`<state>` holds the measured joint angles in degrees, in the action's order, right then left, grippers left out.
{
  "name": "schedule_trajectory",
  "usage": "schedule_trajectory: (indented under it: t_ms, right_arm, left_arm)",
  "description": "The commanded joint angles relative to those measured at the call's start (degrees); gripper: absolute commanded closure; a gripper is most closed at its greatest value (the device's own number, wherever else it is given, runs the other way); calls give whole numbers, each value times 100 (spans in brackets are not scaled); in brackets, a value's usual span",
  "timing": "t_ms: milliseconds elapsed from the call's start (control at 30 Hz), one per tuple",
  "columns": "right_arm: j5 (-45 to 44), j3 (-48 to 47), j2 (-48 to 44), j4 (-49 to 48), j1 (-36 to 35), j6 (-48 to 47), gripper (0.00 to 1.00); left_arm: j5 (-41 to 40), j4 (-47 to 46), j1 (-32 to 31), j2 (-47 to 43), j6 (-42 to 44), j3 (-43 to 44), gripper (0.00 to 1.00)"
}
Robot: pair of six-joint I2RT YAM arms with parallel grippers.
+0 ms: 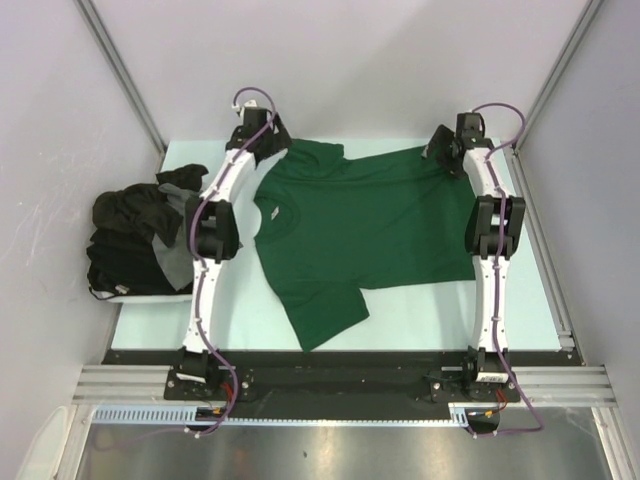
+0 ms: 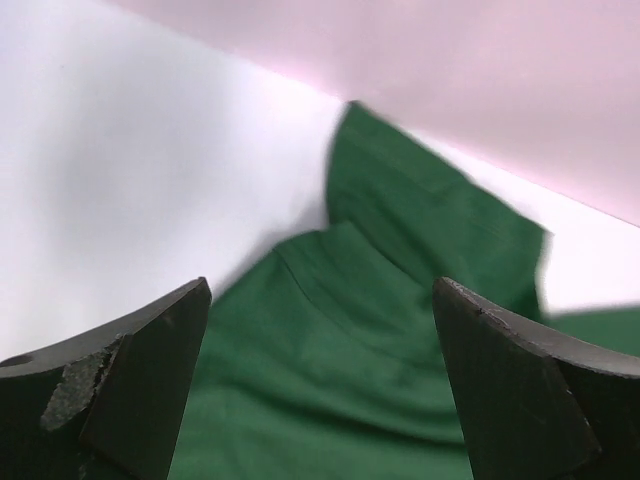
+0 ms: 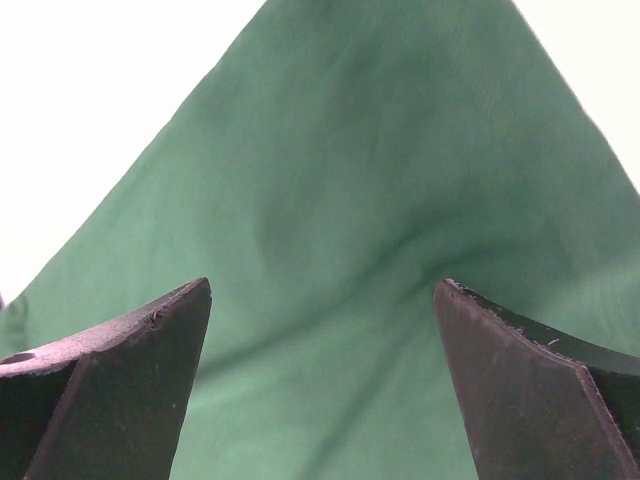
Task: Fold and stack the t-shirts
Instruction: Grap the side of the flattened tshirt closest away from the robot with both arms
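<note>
Both arms reach forward to far side of desk [image 1: 420, 312]. Left fingers [image 2: 130, 380] spread wide above far sleeve of green tee [image 1: 370, 225]. Right fingers [image 3: 530, 390] spread wide above far hem corner, gripping nothing. Green tee flat mid-desk. Dark tees [image 1: 130, 240] heaped at left.

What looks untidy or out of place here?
The green t-shirt lies spread but slightly askew, its far sleeve wrinkled by the left end effector. The black and grey t-shirts sit in a crumpled heap at the left.
</note>
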<state>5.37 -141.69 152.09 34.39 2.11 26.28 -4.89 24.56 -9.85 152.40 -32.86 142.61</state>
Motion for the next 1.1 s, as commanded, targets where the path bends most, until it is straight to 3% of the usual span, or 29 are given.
schedule_trajectory:
  t_ms: [0, 133, 267, 300, 500, 667, 800, 933, 1067]
  right_arm:
    - [271, 255, -1461, -153, -53, -228, 0]
    - [404, 921, -2577, -56, -175, -422, 0]
    - [149, 2484, -3989, 24, -367, -326, 0]
    - [88, 3271, -4194, 6, -387, -282, 0]
    - [-211, 5676, -5652, -73, -404, 324, 0]
    - [-27, 7320, -6419, -249, -395, 702, 1]
    - [-150, 7892, -6990, -3, -255, 860, 0]
    - [289, 8376, -7474, 24, 403, 940, 0]
    - [184, 8491, -7589, -46, 589, 721, 0]
  left_arm:
    - [154, -320, -105, -2071, 429, -660, 1]
    - [154, -66, -359, -3337, 440, -1953, 0]
    - [75, -108, -701, -4673, 26, -3753, 0]
    - [93, -292, -772, -5197, -79, -4541, 1]
    - [155, -907, -1282, -6695, -1371, -7276, 1]
    - [-22, -427, -1643, -7267, -2127, -8265, 2]
    - [-47, 259, -2003, -8057, -2619, -9046, 5]
    - [-187, 681, -2503, -9077, -2935, -9645, 5]
    - [-504, 438, -2496, -9492, -3112, -10261, 9]
